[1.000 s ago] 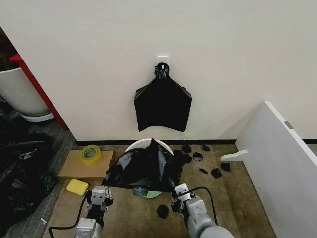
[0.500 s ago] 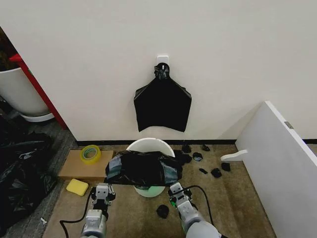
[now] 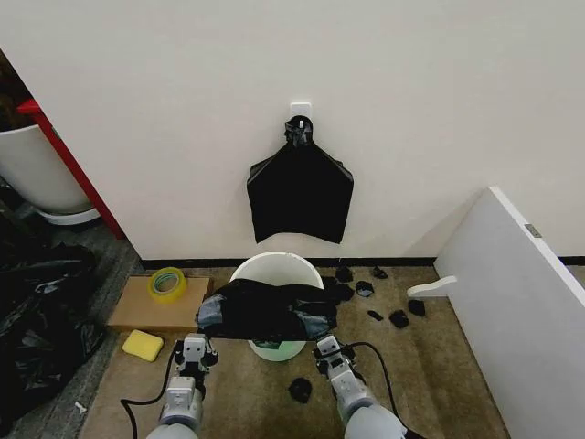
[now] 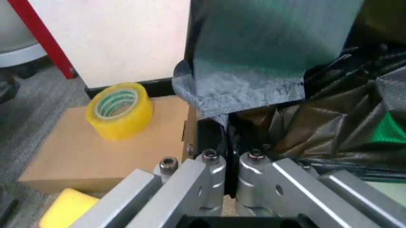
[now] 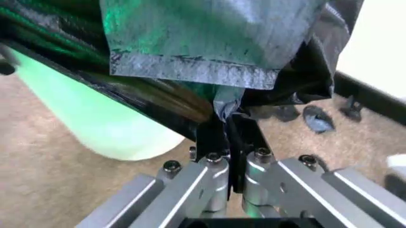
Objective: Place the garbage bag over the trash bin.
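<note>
Both grippers, left gripper [image 3: 195,350] and right gripper [image 3: 326,351], pinch the garbage bag [image 3: 265,311] just ahead; thin film may slip free before clearing the trash bin [image 3: 275,269] rim.

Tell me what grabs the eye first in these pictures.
The crinkled glossy black garbage bag is stretched across the front of the round white plastic trash bin by the wall. The left gripper and right gripper each pinch a lower corner. Above, a flat black bag hangs from a white wall hook.
</note>
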Tool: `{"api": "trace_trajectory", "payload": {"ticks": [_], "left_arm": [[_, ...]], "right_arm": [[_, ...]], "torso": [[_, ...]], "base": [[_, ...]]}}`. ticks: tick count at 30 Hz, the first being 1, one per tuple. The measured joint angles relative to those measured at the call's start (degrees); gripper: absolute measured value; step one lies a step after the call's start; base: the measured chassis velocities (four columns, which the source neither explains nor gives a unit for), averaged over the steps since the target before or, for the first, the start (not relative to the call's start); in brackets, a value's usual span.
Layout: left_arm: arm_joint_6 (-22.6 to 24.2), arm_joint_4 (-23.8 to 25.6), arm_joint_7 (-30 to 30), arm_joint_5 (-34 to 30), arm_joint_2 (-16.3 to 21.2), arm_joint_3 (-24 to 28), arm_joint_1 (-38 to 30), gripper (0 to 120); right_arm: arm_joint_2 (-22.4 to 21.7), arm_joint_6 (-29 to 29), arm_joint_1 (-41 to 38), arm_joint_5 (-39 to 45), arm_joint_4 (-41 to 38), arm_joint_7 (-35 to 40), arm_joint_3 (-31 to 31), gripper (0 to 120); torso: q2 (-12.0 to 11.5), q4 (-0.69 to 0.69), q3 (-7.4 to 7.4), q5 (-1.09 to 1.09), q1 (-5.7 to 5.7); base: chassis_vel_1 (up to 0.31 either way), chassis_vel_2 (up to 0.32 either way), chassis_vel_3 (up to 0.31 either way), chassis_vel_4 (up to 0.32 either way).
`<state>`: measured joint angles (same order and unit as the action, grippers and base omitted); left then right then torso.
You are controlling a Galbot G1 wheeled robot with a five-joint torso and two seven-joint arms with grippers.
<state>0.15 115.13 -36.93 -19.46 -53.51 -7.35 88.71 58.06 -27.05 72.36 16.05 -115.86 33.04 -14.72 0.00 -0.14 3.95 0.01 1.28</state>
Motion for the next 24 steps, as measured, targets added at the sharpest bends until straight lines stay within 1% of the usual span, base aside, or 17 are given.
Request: {"api": "trace_trajectory", "payload": {"ticks": [1,2,5,6,8,10,12,13,14,16,17,19,20,21,24], "left_arm": [[0.0,0.5,-0.1,0.0,0.2,-0.2,0.5,0],[0.1,1.3,-0.5,0.0,0.6,-0.6,1.4,2],[0.8,4.0,-1.8,0.2,1.5,-1.8,3.5,15],[0.8,4.0,-1.8,0.2,1.5,-1.8,3.5,15],[1.6,5.8,-3.3,0.6,1.9,-2.4,4.7,23],[2.2,7.0,-4.2,0.9,2.2,-2.7,5.6,28],[3.2,9.0,-5.7,1.7,2.8,-3.3,7.5,39],[3.6,10.2,-6.5,2.3,3.3,-3.6,8.8,43],[3.6,10.2,-6.5,2.3,3.3,-3.6,8.8,43],[3.9,11.6,-7.3,3.0,3.8,-3.8,10.3,50],[4.0,12.5,-7.7,3.4,4.1,-4.0,11.2,56],[3.6,13.7,-7.9,4.6,4.6,-4.2,12.6,64],[3.1,14.1,-8.0,5.4,4.7,-4.3,13.3,69],[3.1,14.1,-8.0,5.4,4.7,-4.3,13.3,69],[1.3,14.6,-8.0,8.4,5.0,-4.4,15.4,82]], "right_arm": [[-0.6,-0.6,0.5,1.5,-1.2,0.5,0.1,0],[-1.4,-1.3,1.2,3.2,-2.8,1.2,0.3,3],[-3.6,-3.5,3.0,7.0,-7.4,2.9,0.8,14],[-3.6,-3.5,3.0,7.0,-7.4,2.9,0.8,14],[-4.7,-5.2,4.1,9.1,-10.4,4.5,1.2,25],[-5.4,-6.3,4.9,10.6,-12.5,5.7,1.5,29],[-6.6,-7.6,6.2,12.7,-15.7,7.4,2.2,41],[-7.4,-8.2,7.1,13.7,-17.6,8.2,2.8,43],[-7.4,-8.2,7.1,13.7,-17.6,8.2,2.8,43],[-8.1,-8.6,8.1,14.3,-19.5,8.9,3.4,51],[-8.6,-8.8,8.9,14.6,-20.7,9.3,3.8,57],[-9.3,-8.9,10.0,14.8,-22.3,9.7,4.4,66],[-9.5,-9.0,10.5,14.8,-23.0,9.9,4.6,69],[-9.5,-9.0,10.5,14.8,-23.0,9.9,4.6,69],[-10.0,-9.1,11.7,14.9,-24.6,10.4,5.2,82]], "torso": [[0.0,0.00,0.00,0.01,0.00],[0.0,0.01,0.00,0.00,0.00],[0.0,0.00,0.00,0.00,0.00],[0.0,0.00,0.00,0.00,0.00],[0.0,0.00,0.00,0.01,0.00],[0.0,0.00,0.00,0.00,0.00],[0.0,0.00,0.00,-0.01,0.00],[0.0,0.00,0.00,0.00,0.00],[0.0,0.00,0.00,0.00,0.00],[0.0,0.01,-0.01,0.00,0.00],[0.0,0.00,-0.01,0.00,0.00],[0.0,0.00,-0.01,0.00,0.00],[0.0,0.00,-0.01,0.00,0.00],[0.0,0.00,-0.01,0.00,0.00],[0.0,0.00,-0.01,0.00,0.00]], "base": [[0.000,0.000,0.000,0.000],[0.000,0.000,0.000,0.000],[0.000,0.000,0.000,0.000],[0.000,0.000,0.000,0.000],[0.000,0.000,0.000,0.000],[0.000,0.000,0.000,0.000],[0.000,0.000,0.000,0.000],[0.000,0.000,0.000,0.000],[0.000,0.000,0.000,0.000],[0.000,0.000,0.000,0.000],[0.000,0.000,0.000,0.000],[0.000,0.000,0.000,0.000],[0.000,0.000,0.000,0.000],[0.000,0.000,0.000,0.000],[0.000,0.000,0.000,0.000]]}}
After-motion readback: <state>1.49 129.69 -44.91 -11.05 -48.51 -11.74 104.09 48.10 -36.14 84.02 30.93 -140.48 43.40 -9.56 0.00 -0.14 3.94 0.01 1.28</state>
